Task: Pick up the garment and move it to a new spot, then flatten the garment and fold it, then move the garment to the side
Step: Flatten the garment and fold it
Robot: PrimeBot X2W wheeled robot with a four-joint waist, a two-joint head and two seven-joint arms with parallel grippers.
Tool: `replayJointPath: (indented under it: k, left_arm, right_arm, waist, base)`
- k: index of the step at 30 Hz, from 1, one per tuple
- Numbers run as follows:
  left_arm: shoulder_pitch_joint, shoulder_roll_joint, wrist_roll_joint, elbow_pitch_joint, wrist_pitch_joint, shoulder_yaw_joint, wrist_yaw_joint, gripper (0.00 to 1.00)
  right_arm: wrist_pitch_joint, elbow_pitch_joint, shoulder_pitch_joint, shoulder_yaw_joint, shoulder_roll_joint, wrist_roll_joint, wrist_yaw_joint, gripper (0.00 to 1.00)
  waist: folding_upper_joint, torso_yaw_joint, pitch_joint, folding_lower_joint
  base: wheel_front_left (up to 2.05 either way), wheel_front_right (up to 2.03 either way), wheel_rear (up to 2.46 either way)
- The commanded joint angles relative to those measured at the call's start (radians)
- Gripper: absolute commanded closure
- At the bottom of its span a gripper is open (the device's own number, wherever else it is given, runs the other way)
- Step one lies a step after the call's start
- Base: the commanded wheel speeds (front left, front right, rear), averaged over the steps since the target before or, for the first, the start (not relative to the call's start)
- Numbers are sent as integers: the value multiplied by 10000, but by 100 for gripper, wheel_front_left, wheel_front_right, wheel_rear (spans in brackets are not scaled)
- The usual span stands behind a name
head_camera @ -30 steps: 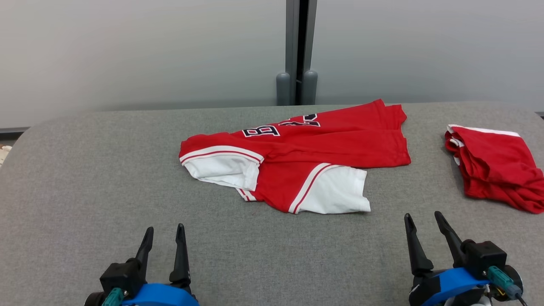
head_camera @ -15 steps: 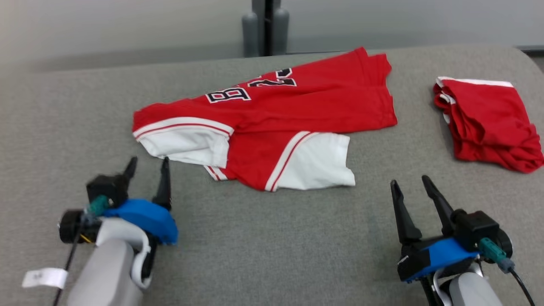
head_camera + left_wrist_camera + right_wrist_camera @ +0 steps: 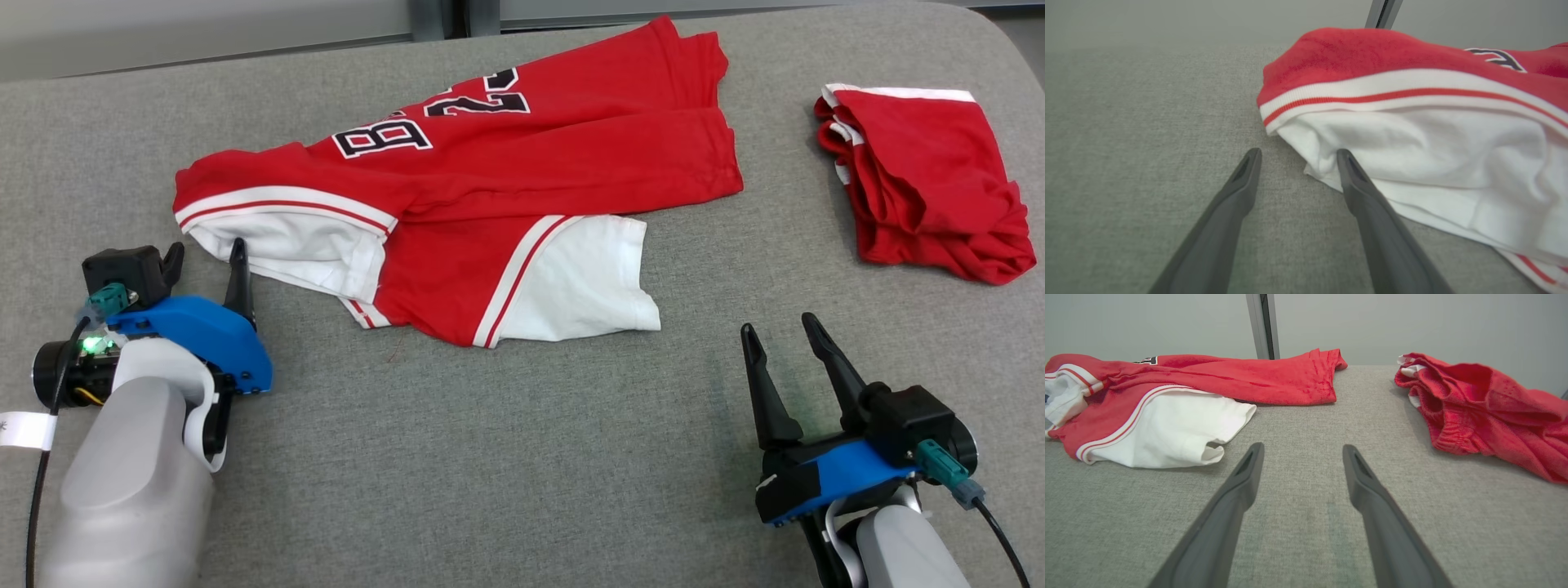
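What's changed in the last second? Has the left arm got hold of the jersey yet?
The left gripper reached forward to the jersey's white sleeve; open at its edge, nothing gripped. The head camera tipped down. The right gripper stayed open; jersey and other red garment lie as before.

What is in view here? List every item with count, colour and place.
jersey: one, red with white sleeves and black-and-white lettering, lying rumpled mid-table
red garment: one, red with white trim, bunched at the table's far right, apart from the jersey
table: one, grey fabric top, under everything
post: one, grey, behind the table's far edge
wall: pale grey, behind the table
forearms: two, pale grey, lower corners of the head view
left claw: one, dark fingers on blue mount, open, at the jersey's white sleeve edge
right claw: one, same colours, open, over bare table near right
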Motion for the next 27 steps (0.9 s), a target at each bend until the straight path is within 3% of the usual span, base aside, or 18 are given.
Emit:
replayJointPath:
  k: [1,4,5,6,8,11,15,20,27]
  left_arm:
    - [-211,-33,-72,67,-134,17,-70,0]
    - [-328,-105,-63,324,-353,-189,-277,0]
    - [-362,-147,-94,440,-351,-271,-335,16]
    - [-417,-189,-140,569,-298,-339,-380,47]
    - [-545,-262,-193,785,-260,-435,-453,62]
    - [-651,-356,-290,1175,-211,-551,-522,100]
    - [-771,-364,-330,1730,-60,-759,-559,100]
    - [-942,-211,-283,1888,-889,-899,-589,100]
    - [-384,-56,310,643,-1677,-1310,-541,100]
  right_arm:
    - [-27,-1,-141,11,-24,40,1,0]
    - [-27,54,-108,73,-24,35,1,0]
    - [-27,67,-95,95,-24,30,1,0]
    - [-27,84,-79,119,-24,27,1,0]
    - [-27,100,-57,148,-24,15,1,0]
    - [-27,115,-49,187,-24,-13,1,0]
    - [-27,137,-38,214,-24,-34,1,0]
    - [-27,112,1,98,-26,-27,1,0]
    - [-27,235,304,-233,-24,31,1,0]
  waist:
    - [0,-21,-25,-2]
    - [0,-52,-128,-2]
    - [0,-60,-166,-2]
    - [0,-69,-202,-2]
    - [0,-73,-261,-2]
    - [0,-83,-319,-2]
    - [0,-95,-374,-2]
    - [0,-41,-448,-2]
    - [0,411,-1127,-2]
  base:
    - [0,0,0]
    - [0,0,0]
    - [0,0,0]
    - [0,0,0]
    - [0,0,0]
    - [0,0,0]
    - [0,0,0]
    - [0,0,0]
    - [0,0,0]
